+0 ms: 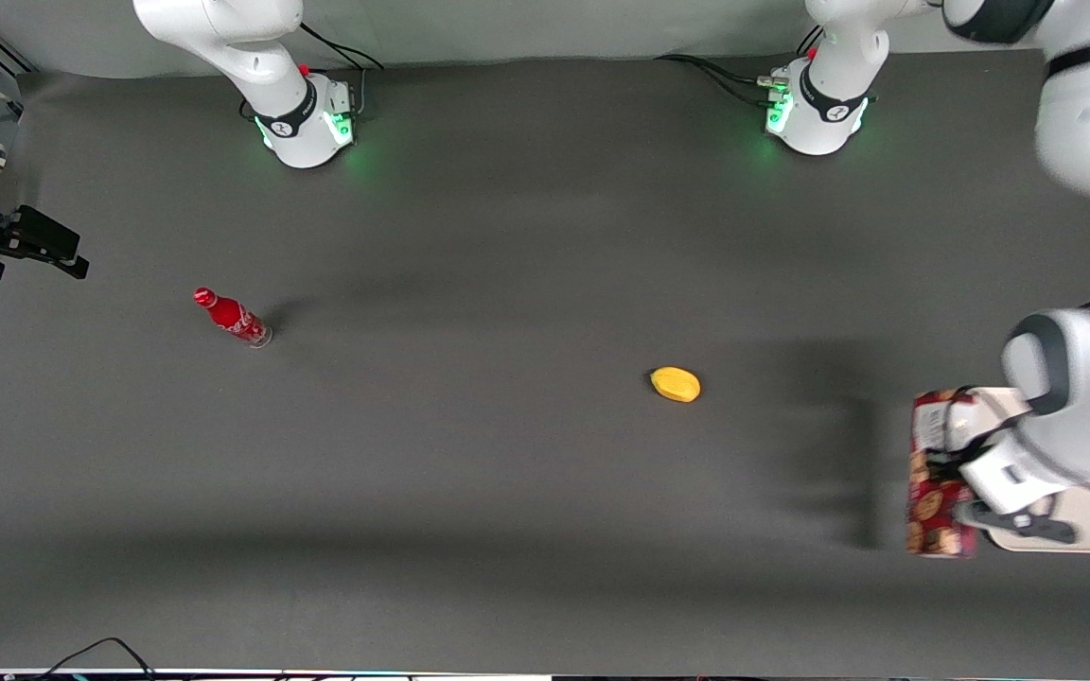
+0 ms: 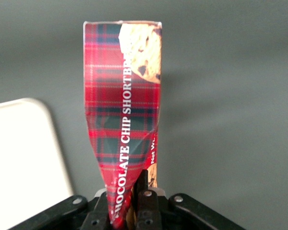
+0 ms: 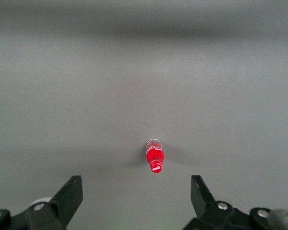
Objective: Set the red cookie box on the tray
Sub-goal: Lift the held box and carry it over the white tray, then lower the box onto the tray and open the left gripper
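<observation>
Red cookie box [image 2: 122, 110]: white capital lettering is running lengthwise along the tartan side panel, reading "CHOCOLATE CHIP SHORTBR…", with the last letters running under the printed cookie picture. Smaller white print beside it is reading "Net W…", the remainder being cut off at the edge of the panel.

Claw [image 2: 134, 213]: it is pinching the lettered end of the carton and covering the very start of the wording; it is carrying no readable marking of its own.

Small red bottle [image 1: 231, 317]: white script is showing on its side, too small to read.
</observation>
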Tool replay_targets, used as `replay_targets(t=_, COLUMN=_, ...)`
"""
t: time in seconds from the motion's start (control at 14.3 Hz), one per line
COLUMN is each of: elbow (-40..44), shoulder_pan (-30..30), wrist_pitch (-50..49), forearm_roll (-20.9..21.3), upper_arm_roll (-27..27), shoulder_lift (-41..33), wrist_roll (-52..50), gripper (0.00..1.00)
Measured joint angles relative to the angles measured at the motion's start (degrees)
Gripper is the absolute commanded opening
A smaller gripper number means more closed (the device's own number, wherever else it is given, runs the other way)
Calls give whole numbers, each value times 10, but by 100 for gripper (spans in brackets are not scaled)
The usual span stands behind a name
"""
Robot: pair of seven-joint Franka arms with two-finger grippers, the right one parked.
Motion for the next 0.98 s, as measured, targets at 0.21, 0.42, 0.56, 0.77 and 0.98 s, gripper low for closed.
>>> replay_targets(t=0.21, elbow=13, shoulder_pan=20, wrist_pitch=-109, forearm_roll=4, upper_arm_roll=34, shoulder_lift=-85, wrist_roll=1, gripper=0)
replay_targets(t=0.42, elbow=11, shoulder_pan=52, wrist_pitch=-122, forearm_roll=14, upper_arm_roll=87, shoulder_lift=-113, wrist_roll=43, gripper=0)
replay_targets(t=0.56, elbow=3, shoulder_pan=74, wrist_pitch=-99, forearm_roll=13, upper_arm_roll=122, shoulder_lift=-104, wrist_roll=85, gripper=0)
replay_targets(t=0.77, elbow=-2, shoulder_pan=114, wrist_pitch=-8, forearm_roll=-5, upper_arm_roll=154, shoulder_lift=-59, wrist_roll=148, gripper=0)
replay_targets(t=0.98, elbow=43, shoulder_pan=149, wrist_pitch=40, forearm_roll=-42, upper_arm_roll=157, shoulder_lift=21, wrist_roll=194, gripper=0)
